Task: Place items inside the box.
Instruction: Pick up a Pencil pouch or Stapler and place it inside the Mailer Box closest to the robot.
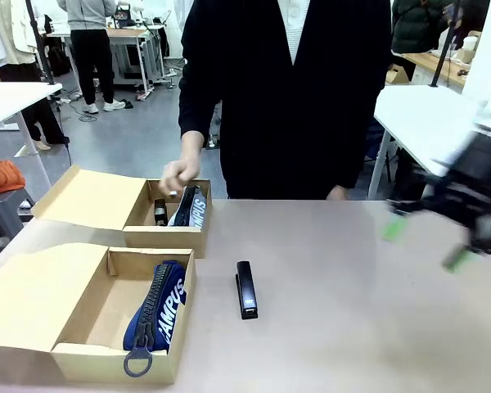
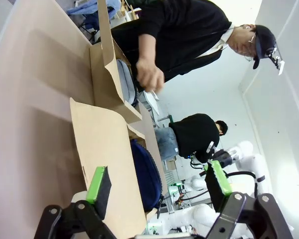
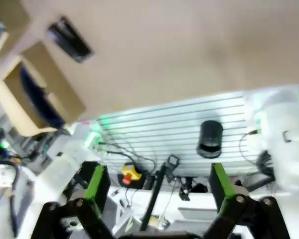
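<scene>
Two cardboard boxes open on left side of table (image 1: 352, 327): near box (image 1: 119, 364) and far box (image 1: 168, 237). In near box: navy blue zippered pouch (image 1: 159, 307), white lettering up, zip pull hanging over front wall. In far box: second navy pouch (image 1: 190, 206) standing on edge, small dark item (image 1: 159, 211) beside it, not identifiable. Above far box: person's hand (image 1: 178, 176), pinching something small and pale, too small to tell. On bare tabletop just right of near box: slim black stapler (image 1: 246, 291), lying flat, untouched, outside both boxes. Over table's right edge: right gripper (image 1: 427, 243), motion-blurred, jaws spread wide, nothing between pads, well apart from stapler. Left gripper (image 2: 158, 185): fingers parted, empty, alongside near box's lid flap (image 2: 104, 149).
</scene>
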You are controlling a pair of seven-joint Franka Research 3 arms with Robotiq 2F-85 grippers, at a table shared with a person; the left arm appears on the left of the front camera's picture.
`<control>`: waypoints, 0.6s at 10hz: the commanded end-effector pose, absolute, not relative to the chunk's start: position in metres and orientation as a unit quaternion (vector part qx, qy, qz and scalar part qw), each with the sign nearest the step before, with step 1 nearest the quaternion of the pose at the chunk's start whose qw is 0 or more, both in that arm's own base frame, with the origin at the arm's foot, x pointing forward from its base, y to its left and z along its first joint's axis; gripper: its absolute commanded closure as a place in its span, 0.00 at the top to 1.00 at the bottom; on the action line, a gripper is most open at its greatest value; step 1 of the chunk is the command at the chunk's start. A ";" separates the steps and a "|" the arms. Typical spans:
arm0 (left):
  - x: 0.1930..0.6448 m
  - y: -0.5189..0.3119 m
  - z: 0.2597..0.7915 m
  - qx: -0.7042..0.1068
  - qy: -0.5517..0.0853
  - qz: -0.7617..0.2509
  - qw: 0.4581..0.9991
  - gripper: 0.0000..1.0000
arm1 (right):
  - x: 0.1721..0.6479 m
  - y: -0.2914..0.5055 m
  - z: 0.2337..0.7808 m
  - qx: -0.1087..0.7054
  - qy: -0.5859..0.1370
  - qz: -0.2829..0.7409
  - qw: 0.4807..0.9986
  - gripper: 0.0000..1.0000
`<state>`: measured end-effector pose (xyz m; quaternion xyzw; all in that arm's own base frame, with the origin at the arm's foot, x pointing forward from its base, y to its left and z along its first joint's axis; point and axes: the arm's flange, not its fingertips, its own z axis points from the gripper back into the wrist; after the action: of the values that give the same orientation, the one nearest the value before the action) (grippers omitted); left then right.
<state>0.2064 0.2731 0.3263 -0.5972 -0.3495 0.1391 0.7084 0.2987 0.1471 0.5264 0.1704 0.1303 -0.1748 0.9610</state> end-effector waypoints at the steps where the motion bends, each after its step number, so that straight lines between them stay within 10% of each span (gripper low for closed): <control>1: 0.206 0.270 0.327 -0.598 -0.365 0.135 0.701 0.96 | 0.369 0.215 0.542 0.127 0.143 -0.136 0.972 1.00; 5: 0.206 0.270 0.327 -0.598 -0.365 0.135 0.701 0.96 | 0.385 0.359 0.457 -0.018 0.215 -0.054 0.975 1.00; 6: 0.206 0.270 0.327 -0.598 -0.365 0.135 0.701 0.96 | 0.373 0.330 0.490 0.081 0.165 -0.090 0.979 1.00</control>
<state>0.2065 0.2733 0.3266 -0.5970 -0.3498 0.1389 0.7085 0.3761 0.3601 0.4453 0.0371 0.1951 -0.0675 0.9778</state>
